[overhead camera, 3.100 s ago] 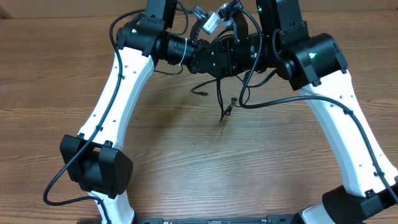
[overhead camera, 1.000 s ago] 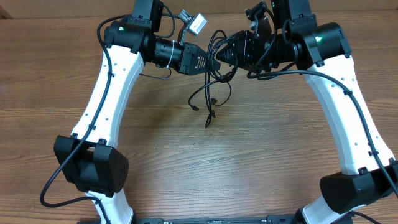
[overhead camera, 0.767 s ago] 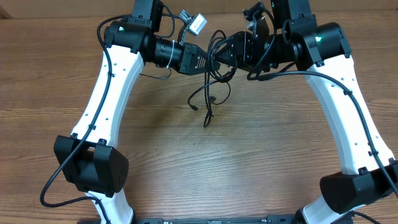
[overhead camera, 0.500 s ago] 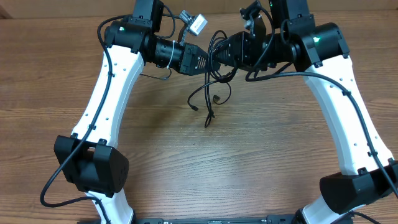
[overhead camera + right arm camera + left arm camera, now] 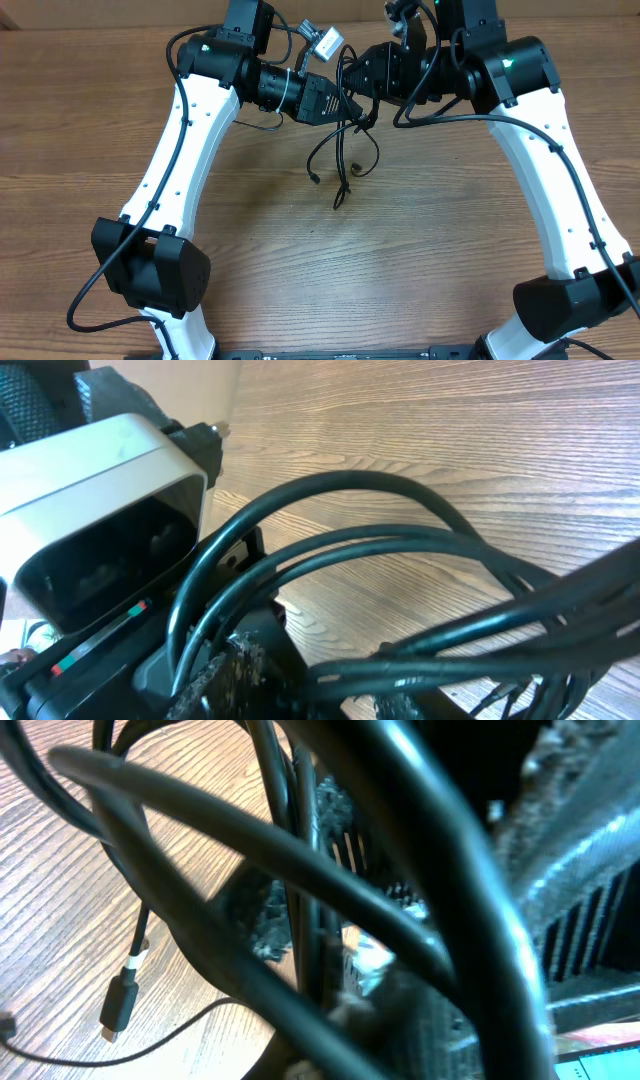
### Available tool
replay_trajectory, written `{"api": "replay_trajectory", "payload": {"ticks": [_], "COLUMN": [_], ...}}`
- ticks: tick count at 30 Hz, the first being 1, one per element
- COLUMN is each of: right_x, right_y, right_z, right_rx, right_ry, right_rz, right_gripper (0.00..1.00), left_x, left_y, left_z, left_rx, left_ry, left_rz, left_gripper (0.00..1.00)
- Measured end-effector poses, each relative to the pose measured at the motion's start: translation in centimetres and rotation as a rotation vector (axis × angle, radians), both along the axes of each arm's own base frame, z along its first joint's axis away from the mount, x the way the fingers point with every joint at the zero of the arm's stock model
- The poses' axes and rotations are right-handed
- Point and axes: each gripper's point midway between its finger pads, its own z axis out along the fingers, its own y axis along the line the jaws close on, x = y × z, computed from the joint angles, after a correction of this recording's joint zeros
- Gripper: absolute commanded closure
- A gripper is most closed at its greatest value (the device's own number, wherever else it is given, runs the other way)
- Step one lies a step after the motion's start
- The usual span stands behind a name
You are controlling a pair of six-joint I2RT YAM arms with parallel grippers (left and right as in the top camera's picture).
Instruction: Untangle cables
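Item: the cables [image 5: 345, 150], several thin black cords in one snarl, held up at the far middle of the table [image 5: 400, 260], right between my two claws. Location relative to the claws: the knot sits at the tips of both. The left gripper [image 5: 343, 104] reaches in from the left and the right gripper [image 5: 352, 72] from the right, nose to nose and nearly touching, so neither arm is nearer. Axis: from that pinch point the strands droop toward the bases as a loose loop and tails, while the claws face each other across them, left to right. I judge any separating pull would run sideways, across the hanging cords. Left claw: clamped fully down on the bundle, with strands crowding its own camera too close to focus. Right claw: jaws stand partly apart with cords running through or across them. I cannot tell whether it has a real grip or merely surrounds them. Condition of item: cords glossy, limp and crossing one another near the top. Three loose ends hang or rest low near the wood, and one small black plug [image 5: 120, 1005] with a pale collar shows in the left wrist view. Strand count is uncertain where they overlap.
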Motion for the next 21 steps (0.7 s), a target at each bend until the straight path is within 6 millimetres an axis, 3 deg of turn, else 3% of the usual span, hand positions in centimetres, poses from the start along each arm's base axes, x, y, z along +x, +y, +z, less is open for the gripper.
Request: {"api": "replay_trajectory", "payload": {"ticks": [6,13,18,21], "right_x": [0.45,0.58,0.62,0.69], "right_y": [-0.01,0.09,0.17,0.03], "right_z": [-0.75,-0.81,-0.83,-1.04], "right_rx": [-0.012,-0.019,-0.023,-0.037], "right_ry": [0.013,0.012,0.010,0.010], "right_rz": [-0.009,-0.021,-0.024,-0.034], "right_gripper": [0.69,0.96,0.96,0.96], "left_x": [0.01,0.05,0.16,0.38], "left_y": [0.00,-0.04,0.03,0.25], "left_z": [0.00,-0.20,-0.37,-0.53], "left_rx": [0.000,0.012,0.022,0.032], "left_ry": [0.000,-0.004,-0.007,-0.010], "left_rz": [0.000,0.003,0.009,0.018], "left_gripper": [0.96,0.96,0.95,0.85]}}
